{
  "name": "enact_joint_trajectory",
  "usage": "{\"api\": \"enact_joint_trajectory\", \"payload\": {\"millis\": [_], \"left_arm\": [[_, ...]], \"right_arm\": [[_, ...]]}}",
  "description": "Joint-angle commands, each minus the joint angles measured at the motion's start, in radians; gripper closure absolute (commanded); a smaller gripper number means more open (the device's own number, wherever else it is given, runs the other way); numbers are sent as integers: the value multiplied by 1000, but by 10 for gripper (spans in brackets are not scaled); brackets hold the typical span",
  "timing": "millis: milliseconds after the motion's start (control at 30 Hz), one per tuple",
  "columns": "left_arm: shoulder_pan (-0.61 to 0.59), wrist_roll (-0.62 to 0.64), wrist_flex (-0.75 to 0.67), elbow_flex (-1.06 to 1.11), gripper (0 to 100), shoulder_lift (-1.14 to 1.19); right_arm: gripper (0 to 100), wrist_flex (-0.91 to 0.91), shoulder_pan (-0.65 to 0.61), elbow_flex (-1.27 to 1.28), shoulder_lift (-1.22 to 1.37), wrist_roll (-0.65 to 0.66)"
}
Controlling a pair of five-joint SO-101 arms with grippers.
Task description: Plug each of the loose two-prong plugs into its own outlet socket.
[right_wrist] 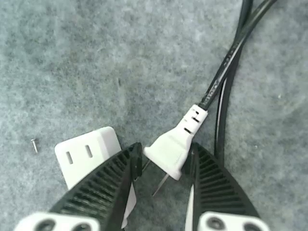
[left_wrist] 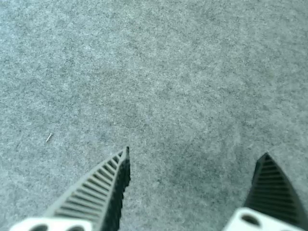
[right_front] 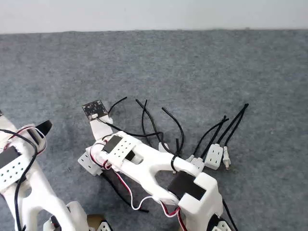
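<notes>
My right gripper (right_wrist: 163,150) is closing around a white two-prong plug (right_wrist: 171,149) with a black cable (right_wrist: 226,72). The plug's prongs point back toward the wrist, just above the grey carpet. A white outlet socket (right_wrist: 86,156) with two slots lies flat beside one finger (right_wrist: 113,180), touching it. In the high view this socket (right_front: 89,162) peeks out from under the right arm (right_front: 144,163). My left gripper (left_wrist: 192,156) stands open over bare carpet at the near left (right_front: 42,128), far from any plug.
At centre right lie more white sockets (right_front: 214,156) and a loose plug (right_front: 226,159), with black cables (right_front: 231,125) fanning away from them. More cable loops (right_front: 154,125) lie behind the right arm. A small screw (right_wrist: 33,144) rests on the carpet. A pale wall edges the far side.
</notes>
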Motion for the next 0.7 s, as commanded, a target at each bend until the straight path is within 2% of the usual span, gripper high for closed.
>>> {"api": "enact_joint_trajectory", "payload": {"millis": [0,667], "left_arm": [[0,6,-28,-12,620,-21],[0,6,-28,-12,620,-21]], "right_arm": [[833,-12,24,-41,15,12],[829,-79,45,-41,10,6]]}}
